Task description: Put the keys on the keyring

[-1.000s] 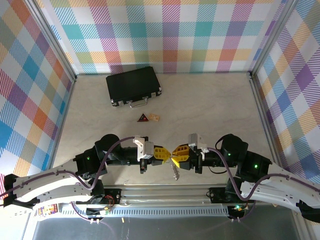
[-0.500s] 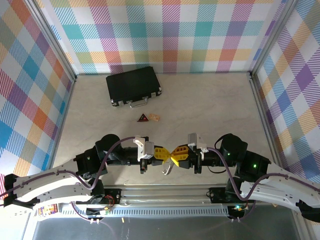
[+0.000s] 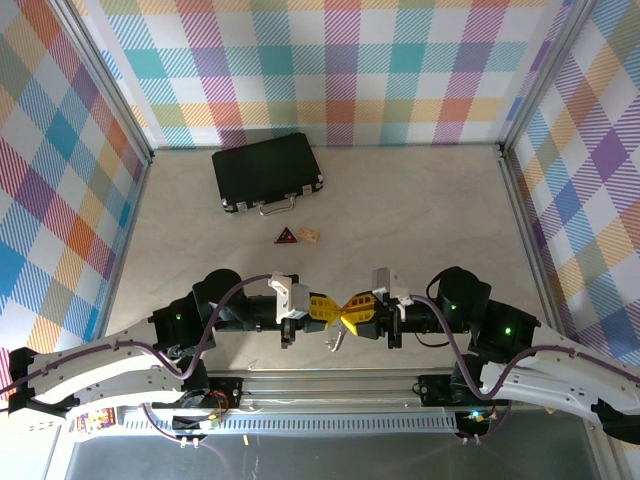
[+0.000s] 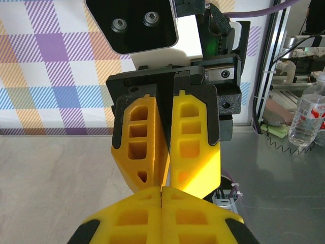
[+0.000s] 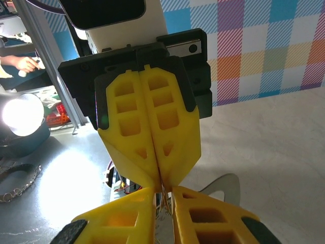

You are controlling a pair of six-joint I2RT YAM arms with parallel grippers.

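Observation:
My two grippers meet tip to tip high over the near part of the table. The left gripper (image 3: 338, 309) is shut, its yellow fingers pressed flat together (image 4: 161, 189). Facing it, the right gripper (image 3: 349, 312) has closed to a narrow slit (image 5: 163, 191) round thin metal strands of the keyring (image 5: 165, 199). A silver piece of the keyring (image 3: 335, 343) hangs below the meeting point. Whether the left tips also pinch the metal I cannot tell. The keys are hidden.
A black case (image 3: 266, 170) with a metal handle lies at the back left. A small dark-red triangle (image 3: 287, 236) and a tan chip (image 3: 309, 234) lie mid-table. The metal rail (image 3: 330, 385) runs along the near edge just below the grippers.
The right gripper's jaws have narrowed and it has edged left against the left tips. The hanging silver piece has swung from straight down to the left.

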